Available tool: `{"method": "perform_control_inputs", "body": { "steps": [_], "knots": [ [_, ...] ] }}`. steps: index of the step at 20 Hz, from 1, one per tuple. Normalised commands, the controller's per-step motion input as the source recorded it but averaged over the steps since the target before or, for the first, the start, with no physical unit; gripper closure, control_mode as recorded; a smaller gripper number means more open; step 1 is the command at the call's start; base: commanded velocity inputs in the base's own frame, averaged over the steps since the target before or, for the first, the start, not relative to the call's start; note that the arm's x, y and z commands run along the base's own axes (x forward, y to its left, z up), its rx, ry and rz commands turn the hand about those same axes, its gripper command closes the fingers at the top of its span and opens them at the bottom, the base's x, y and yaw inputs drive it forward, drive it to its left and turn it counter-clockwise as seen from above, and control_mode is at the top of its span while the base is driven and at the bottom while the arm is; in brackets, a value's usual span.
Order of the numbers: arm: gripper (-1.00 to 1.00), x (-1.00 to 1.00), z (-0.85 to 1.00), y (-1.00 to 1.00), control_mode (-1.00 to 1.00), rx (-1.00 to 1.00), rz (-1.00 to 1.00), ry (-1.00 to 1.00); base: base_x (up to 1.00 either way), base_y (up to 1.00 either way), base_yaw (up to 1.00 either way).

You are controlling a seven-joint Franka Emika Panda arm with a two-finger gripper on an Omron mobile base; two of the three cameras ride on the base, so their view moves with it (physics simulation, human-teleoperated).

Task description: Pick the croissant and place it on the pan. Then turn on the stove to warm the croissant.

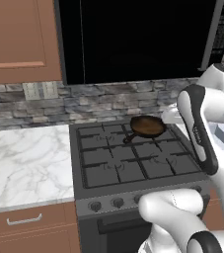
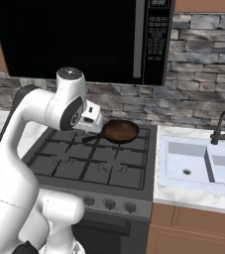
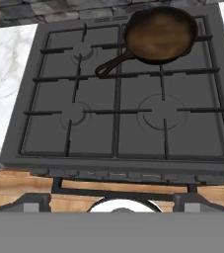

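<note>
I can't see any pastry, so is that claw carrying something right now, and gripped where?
Nothing is held. The claw stands open above the stove's front edge, with an empty gap between its tips.

Pan (image 3: 160, 32) dull brown metal; stove (image 3: 118, 118) matt grey.

You've got the pan (image 3: 160, 33), dark brown w/ short handle, sitting flat on the back-right burner of the stove (image 3: 116, 113); handle points toward cooktop center. Pan's empty. Stove grates black.
</note>
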Motion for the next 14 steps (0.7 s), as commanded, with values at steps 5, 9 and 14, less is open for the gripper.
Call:
{"method": "perform_control_inputs", "body": {
  "steps": [5,9,14],
  "knots": [
    [-1.0,-0.38,-0.07,-0.03,-1.0,0.0,0.0,0.0,0.0,0.0,0.0],
    [-1.0,-0.38,-0.21,0.0,-1.0,0.0,0.0,0.0,0.0,0.0,0.0],
    [-1.0,-0.4,-0.36,0.0,-1.0,0.0,0.0,-0.01,0.0,0.0,0.0]
  ]
}}
